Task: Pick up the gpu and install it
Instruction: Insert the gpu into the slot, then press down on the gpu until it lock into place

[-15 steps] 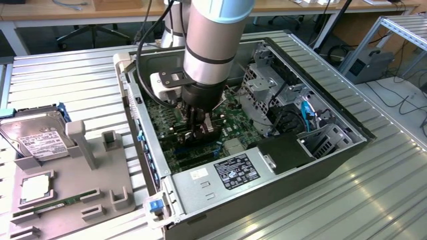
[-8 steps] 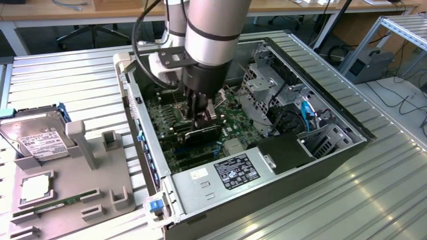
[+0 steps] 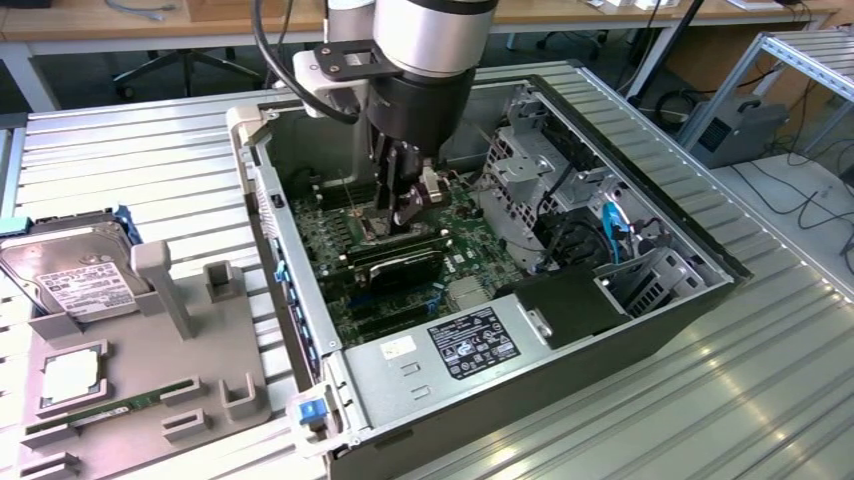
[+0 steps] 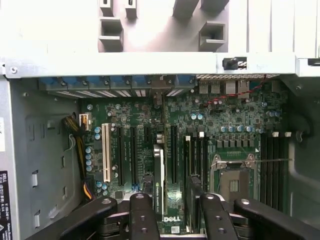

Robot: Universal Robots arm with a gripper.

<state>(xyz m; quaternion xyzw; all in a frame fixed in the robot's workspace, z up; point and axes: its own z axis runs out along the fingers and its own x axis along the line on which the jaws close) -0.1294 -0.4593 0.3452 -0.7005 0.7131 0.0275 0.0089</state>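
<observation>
Inside the computer case (image 3: pixel 674 300), my gripper (image 4: pixel 175 210) hangs part open, gripping nothing, above the gpu (image 4: pixel 159 175), which apparently stands edge-up in a motherboard (image 4: pixel 200 120) slot. Half-seated, it could tilt and foul neighbouring slots.

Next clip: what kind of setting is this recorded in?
Probably a robotics lab or workshop bench. An open computer case lies on a ribbed metal table, beside a grey parts tray holding a hard drive; desks and office chairs stand behind.
</observation>
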